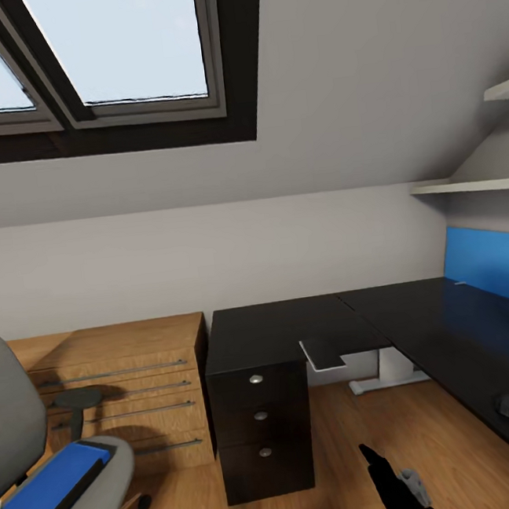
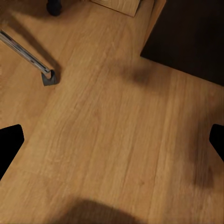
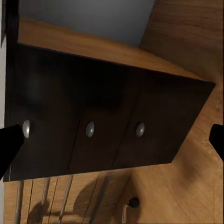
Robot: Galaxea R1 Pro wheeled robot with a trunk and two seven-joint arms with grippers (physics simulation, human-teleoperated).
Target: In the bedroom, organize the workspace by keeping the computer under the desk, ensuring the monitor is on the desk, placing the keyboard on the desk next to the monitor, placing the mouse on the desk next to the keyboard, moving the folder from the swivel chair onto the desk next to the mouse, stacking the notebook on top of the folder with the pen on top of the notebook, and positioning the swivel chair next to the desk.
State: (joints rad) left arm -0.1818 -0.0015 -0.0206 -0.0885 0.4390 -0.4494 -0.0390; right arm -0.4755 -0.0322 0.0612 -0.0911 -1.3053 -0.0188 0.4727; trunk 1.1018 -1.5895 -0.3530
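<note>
The blue folder point(image 1: 46, 493) is seen lower left on the swivel chair point(image 1: 25, 462); the counter point(image 1: 333, 320) sits centre-right. Both pincers are spread, holding nothing. A level, edge-on grip is advised.

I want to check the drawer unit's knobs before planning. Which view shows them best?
The right wrist view: the drawer unit faces the camera with all three knobs large. The head view shows the same unit smaller. The left wrist view catches just a dark corner, likely that unit.

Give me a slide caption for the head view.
Blue folder on swivel chair beside black L-shaped desk.
</note>
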